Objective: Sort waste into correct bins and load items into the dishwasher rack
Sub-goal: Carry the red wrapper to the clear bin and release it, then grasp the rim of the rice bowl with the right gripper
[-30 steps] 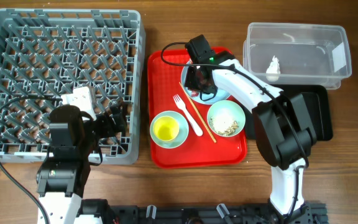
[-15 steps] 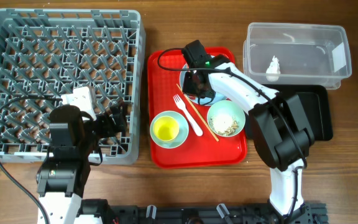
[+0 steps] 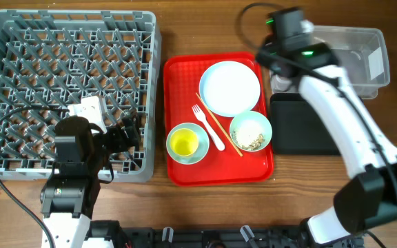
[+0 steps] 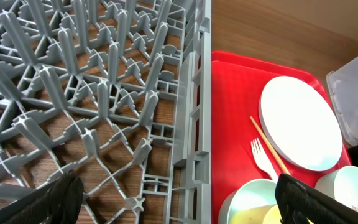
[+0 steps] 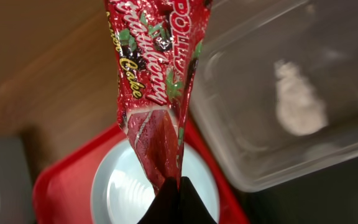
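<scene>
My right gripper is shut on the crumpled red snack wrapper and holds it in the air over the gap between the red serving tray and the clear plastic tub. In the overhead view this gripper is at the tub's left end. The white paper wad lies in the tub. The pale blue plate is bare. One bowl holds food scraps, the other holds the yellow cup. The fork and chopsticks lie between them. My left gripper is open over the rack's right edge.
The black tray sits in front of the tub, right of the red serving tray. The left wrist view shows the rack's pegs and its rim beside the red tray.
My right gripper has lifted the red wrapper off the plate and carried it up and right to the tub's left end. The plate is now uncovered. The left arm has not moved.
</scene>
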Controlling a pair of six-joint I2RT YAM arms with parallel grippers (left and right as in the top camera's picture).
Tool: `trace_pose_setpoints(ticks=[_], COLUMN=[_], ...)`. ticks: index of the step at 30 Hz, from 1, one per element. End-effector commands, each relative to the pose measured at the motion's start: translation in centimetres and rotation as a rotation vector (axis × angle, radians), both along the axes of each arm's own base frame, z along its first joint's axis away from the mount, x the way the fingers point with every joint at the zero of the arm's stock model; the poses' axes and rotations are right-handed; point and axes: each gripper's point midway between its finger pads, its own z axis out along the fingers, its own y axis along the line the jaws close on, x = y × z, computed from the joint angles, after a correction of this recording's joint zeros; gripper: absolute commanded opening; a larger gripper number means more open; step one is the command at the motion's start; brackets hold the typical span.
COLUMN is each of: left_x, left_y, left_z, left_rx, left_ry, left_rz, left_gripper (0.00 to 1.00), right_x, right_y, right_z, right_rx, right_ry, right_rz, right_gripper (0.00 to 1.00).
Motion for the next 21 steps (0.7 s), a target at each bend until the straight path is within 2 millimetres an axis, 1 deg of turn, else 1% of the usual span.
trace_pose_setpoints(ticks=[1, 2, 3, 4, 5, 6, 8, 10, 11, 13, 14, 15, 18, 20, 21], left_x=[0.3, 0.3, 0.3, 0.3, 0.3, 0.3, 0.3, 0.3, 0.3, 0.3, 0.3, 0.3, 0.3, 0.3, 0.3], left_y=[-0.1, -0.1, -0.1, -0.1, -0.1, -0.1, -0.1, -0.1, -0.1, -0.1, -0.1, -0.1, -0.1, -0.1, -0.1], left_z=[0.9, 0.9, 0.9, 0.9, 0.9, 0.9, 0.9, 0.9, 0.9, 0.9, 0.9, 0.9, 0.9, 0.9, 0.8], left_rx=[-0.014, -0.014, -0.014, -0.014, -0.014, -0.014, -0.014, -0.014, -0.014, -0.014, -0.014, -0.014, -0.014, -0.014, -0.014], left_ry=[-0.017, -0.017, -0.017, -0.017, -0.017, -0.017, -0.017, -0.017, -0.018, -0.017, -0.018, -0.018, -0.018, -0.017, -0.017], left_rz=[0.001, 0.001, 0.001, 0.001, 0.001, 0.001, 0.001, 0.001, 0.001, 0.001, 0.001, 0.001, 0.001, 0.001, 0.001], left_gripper=[1.0, 1.0, 1.0, 1.0, 1.0, 1.0, 1.0, 1.0, 1.0, 1.0, 1.0, 1.0, 1.0, 1.0, 1.0], right_x=[0.0, 0.2, 0.4, 0.7, 0.9, 1.0, 0.7, -0.1, -0.7, -2.5, -3.7, -4.8, -7.5, -9.2, -10.3], right_y=[-4.8, -5.4, -5.9, -6.5, -6.8, -7.2, -7.4, -6.8, -6.1, -4.0, -2.9, -2.3, -1.4, -0.6, 0.1], right_z=[-1.7, -1.9, -1.9, -1.7, -1.4, -0.8, 0.4, 1.7, 2.2, 3.0, 3.2, 3.2, 2.8, 2.7, 2.7], right_rx=[-0.008, 0.001, 0.009, 0.001, -0.009, -0.022, -0.031, -0.03, -0.021, 0.024, 0.049, 0.063, 0.064, 0.058, 0.057], right_ry=[0.051, 0.057, 0.053, 0.043, 0.036, 0.022, 0.003, -0.007, -0.006, 0.015, 0.033, 0.059, 0.138, 0.171, 0.182], right_rz=[-0.166, -0.167, -0.165, -0.146, -0.121, -0.087, -0.045, 0.022, 0.08, 0.226, 0.296, 0.34, 0.389, 0.422, 0.444], right_gripper=[0.13, 0.36, 0.66, 0.79, 0.84, 0.86, 0.88, 0.89, 0.89, 0.92, 0.92, 0.91, 0.87, 0.87, 0.87])
